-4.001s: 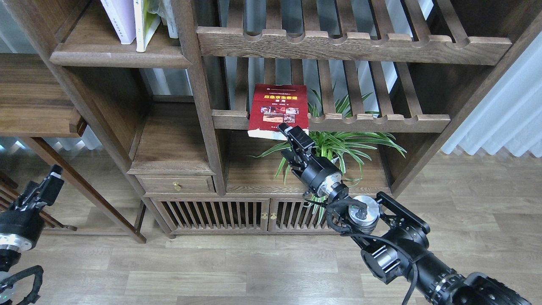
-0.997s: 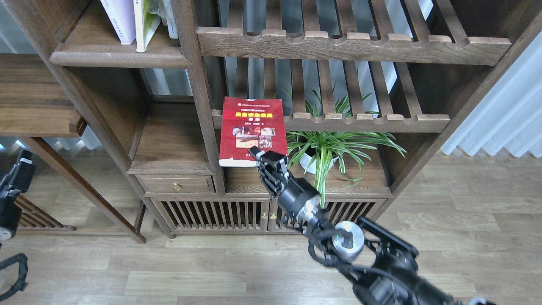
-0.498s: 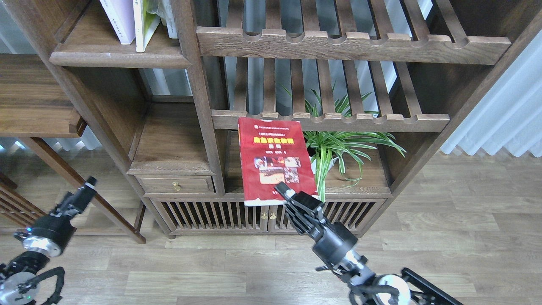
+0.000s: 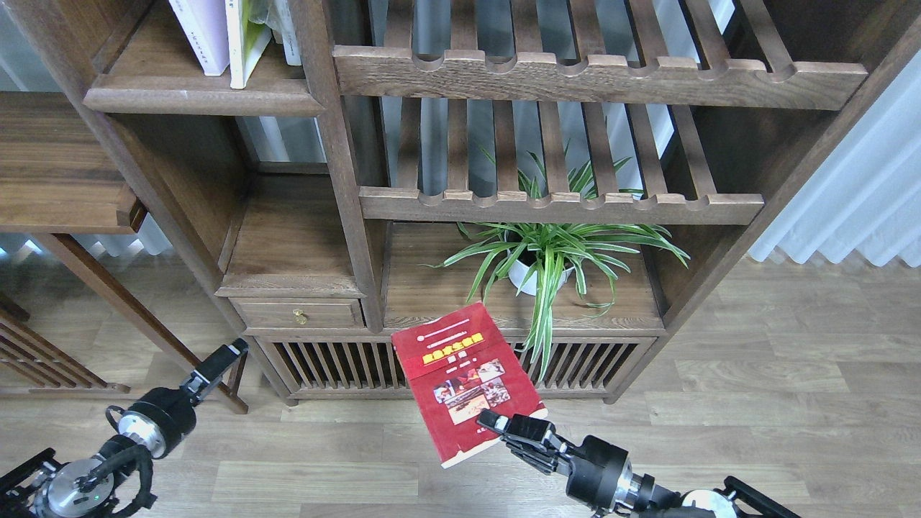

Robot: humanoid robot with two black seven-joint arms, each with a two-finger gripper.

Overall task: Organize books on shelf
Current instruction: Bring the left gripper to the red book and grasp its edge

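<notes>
One red book (image 4: 460, 378) is clamped at its lower edge by the right end effector (image 4: 504, 424).

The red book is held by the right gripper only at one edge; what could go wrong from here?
1. The right gripper pinches the red book only near the middle of its lower edge, so the book might sag, twist or slip to the floor.
2. The potted plant stands close behind; lifting the book could brush its leaves.
3. The two books on the upper left shelf lean, so pushing the red one in might tip them.
</notes>
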